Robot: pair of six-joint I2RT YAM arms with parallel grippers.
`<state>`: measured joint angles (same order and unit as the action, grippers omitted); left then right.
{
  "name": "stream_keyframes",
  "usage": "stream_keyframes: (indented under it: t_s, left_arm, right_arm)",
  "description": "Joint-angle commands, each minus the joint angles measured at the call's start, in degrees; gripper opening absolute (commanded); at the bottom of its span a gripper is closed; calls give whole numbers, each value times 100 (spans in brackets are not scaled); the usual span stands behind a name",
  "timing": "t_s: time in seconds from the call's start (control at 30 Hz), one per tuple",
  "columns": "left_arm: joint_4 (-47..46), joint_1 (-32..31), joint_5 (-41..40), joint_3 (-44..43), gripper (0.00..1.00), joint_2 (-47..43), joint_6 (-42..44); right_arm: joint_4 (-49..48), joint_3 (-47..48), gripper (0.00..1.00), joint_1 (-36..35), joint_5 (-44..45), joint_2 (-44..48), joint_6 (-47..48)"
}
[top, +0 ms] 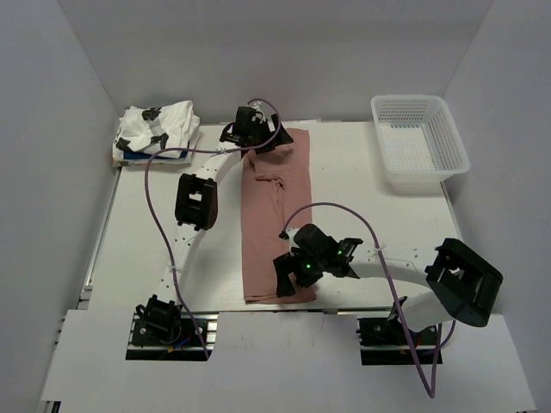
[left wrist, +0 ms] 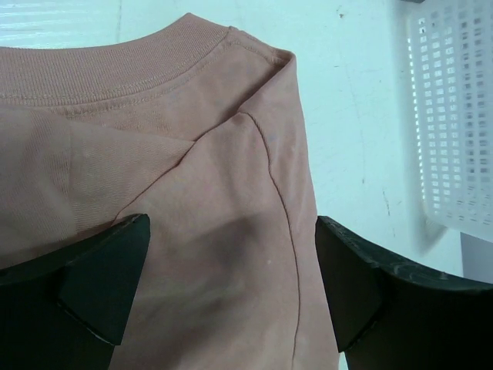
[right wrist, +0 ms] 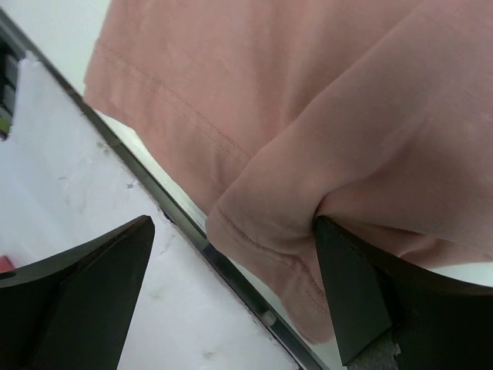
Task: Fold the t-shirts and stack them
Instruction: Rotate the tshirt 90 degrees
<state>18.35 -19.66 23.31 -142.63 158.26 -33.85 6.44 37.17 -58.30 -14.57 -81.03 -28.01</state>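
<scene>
the dusty-pink t-shirt (top: 275, 219) lies on the table (top: 362, 198) as a long narrow strip. its long axis runs from the far side toward the arm bases, with the collar end far and the hem end near, at the table edge. the left gripper (top: 254, 136) stands over the collar end. in the left wrist view its fingers (left wrist: 100, 285) are spread wide, with the shoulder cloth between them but not pinched. the right gripper (top: 291, 277) is at the hem end. its fingers (right wrist: 362, 297) are also spread, and a fold of the hem (right wrist: 262, 231) bulges against one of them. each arm is therefore at a different end, and i judge that the next fold must carry one short end along this axis to the other. the white printed t-shirt (top: 159, 127) lies folded at the far left corner.
</scene>
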Motion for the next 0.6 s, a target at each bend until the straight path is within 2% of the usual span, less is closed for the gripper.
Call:
stream_keyframes:
  t_s: [0.0, 0.17, 0.23, 0.3, 0.33, 0.37, 0.43, 0.47, 0.5, 0.57]
  left_arm:
    - [257, -73, 166, 235, 99, 224, -289]
    - [99, 32, 376, 95, 99, -215, -483]
    - [151, 32, 193, 173, 99, -592, -246]
    - [274, 32, 191, 349, 99, -1365, 173]
    - [449, 32, 139, 724, 99, -1681, 359]
    - [546, -20, 43, 1023, 99, -2432, 526]
    - [547, -82, -300, 2331, 99, -3305, 993]
    - [469, -134, -301, 2875, 99, -3762, 994]
    - [294, -135, -301, 4003, 99, -4689, 994]
    - [-40, -195, -371, 5099, 99, -5599, 933]
  right_arm:
    - [507, 325, 90, -85, 577, 26, 155]
    - [657, 581, 90, -225, 937, 683, 523]
    - [605, 503, 90, -296, 1305, 1157, 629]
    - [622, 432, 90, -296, 1430, 1379, 701]
    - [648, 371, 90, -287, 1744, 1641, 718]
    - [674, 353, 90, -278, 1825, 1739, 701]
    - [912, 300, 90, -261, 2001, 1967, 534]
    - [947, 143, 90, -260, 2080, 2134, 507]
    - [956, 72, 90, -252, 2107, 2223, 316]
    - [1000, -260, 90, -252, 2326, 2573, 130]
